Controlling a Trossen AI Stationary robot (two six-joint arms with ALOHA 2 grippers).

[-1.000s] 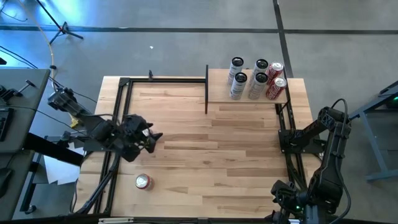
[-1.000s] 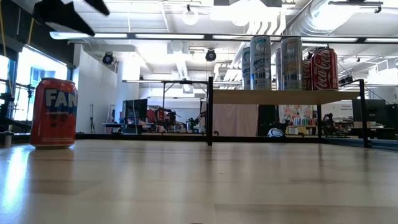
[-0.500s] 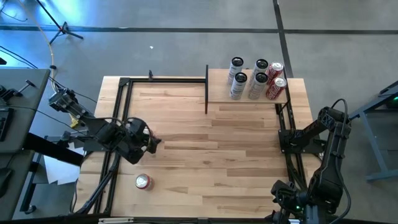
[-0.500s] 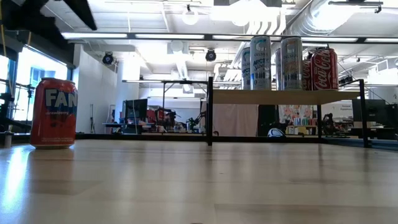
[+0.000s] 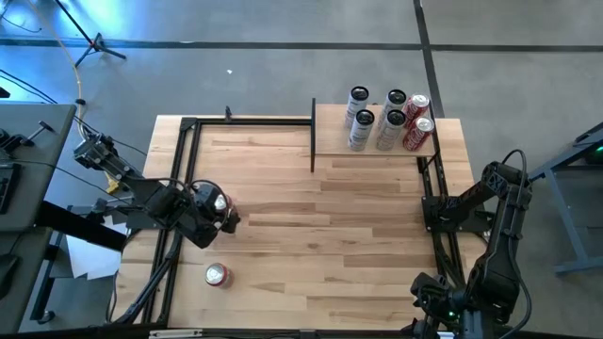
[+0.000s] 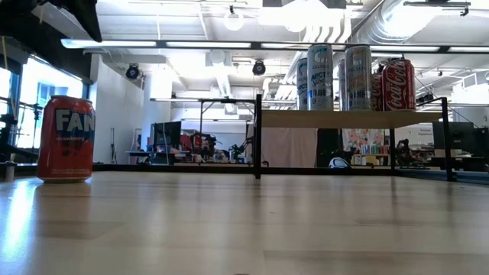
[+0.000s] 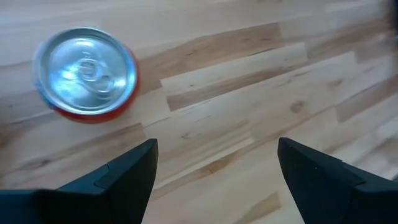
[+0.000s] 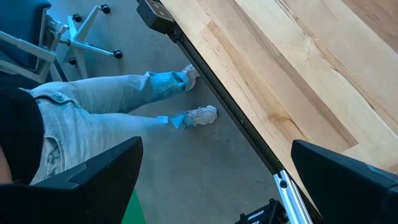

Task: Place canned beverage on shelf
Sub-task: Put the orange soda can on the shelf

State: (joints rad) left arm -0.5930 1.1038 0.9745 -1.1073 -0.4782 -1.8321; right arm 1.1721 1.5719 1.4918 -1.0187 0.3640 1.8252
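On the striped wooden table (image 5: 311,217) a red soda can (image 5: 217,274) stands upright near the front left corner, with a second red can behind it, under the left gripper. The small light-wood shelf (image 5: 330,141) sits at the far right corner on thin black posts, and six cans (image 5: 386,121) are crowded on its right half: four tall silver ones and two red cola cans, standing close together. A black metal frame (image 5: 184,169) runs along the left and far edges of the table, and nothing lies between the soda cans and the shelf.

The left gripper (image 5: 226,218) hangs above the table just behind the soda can, its fingers spread with nothing between them; in its wrist view the can's shiny round lid (image 7: 84,71) shows off to one side, beyond the dark fingertips (image 7: 134,165). The right gripper (image 8: 211,180) waits past the table's front right edge with its fingers wide apart (a person's legs in jeans (image 8: 93,118) show on the floor below it).

A second ago the left gripper was a little farther from the can; since then it has moved toward the front edge and turned downward, though how high it hangs is hard to judge. The can and shelf have not moved.
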